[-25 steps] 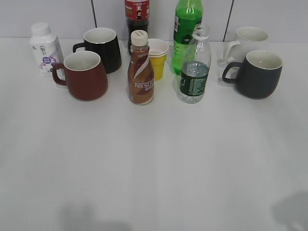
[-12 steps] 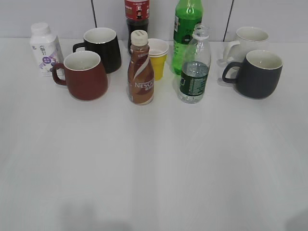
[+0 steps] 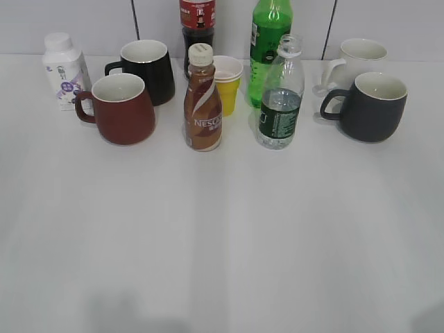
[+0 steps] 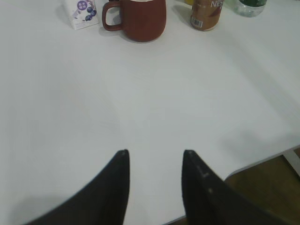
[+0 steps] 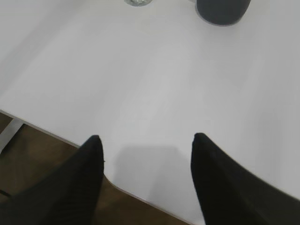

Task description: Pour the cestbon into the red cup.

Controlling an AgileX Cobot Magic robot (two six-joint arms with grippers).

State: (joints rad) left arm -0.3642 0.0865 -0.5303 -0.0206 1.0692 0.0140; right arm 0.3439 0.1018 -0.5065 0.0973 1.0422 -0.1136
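The cestbon [image 3: 280, 97], a clear ribbed bottle with a dark green label and no cap, stands upright at the back middle of the white table; its base shows at the top of the right wrist view [image 5: 138, 2]. The red cup [image 3: 121, 109], a squat dark red mug with white inside, stands at the back left, handle to the left; it also shows in the left wrist view [image 4: 140, 19]. My left gripper [image 4: 155, 153] is open and empty over the table's near edge. My right gripper [image 5: 146, 136] is open and empty over the near edge. Neither gripper shows in the exterior view.
A brown Nescafe bottle [image 3: 202, 99] stands between cup and cestbon. Behind are a black mug [image 3: 148, 69], a yellow paper cup [image 3: 227, 84], a green bottle [image 3: 269, 45] and a dark cola bottle [image 3: 198, 24]. A white jar [image 3: 64, 69] is far left. A dark grey mug [image 3: 370, 106] and white mug [image 3: 357, 59] are right.
The shadow at the exterior view's bottom right corner has shrunk and slid out toward the corner. The objects on the table have not moved.
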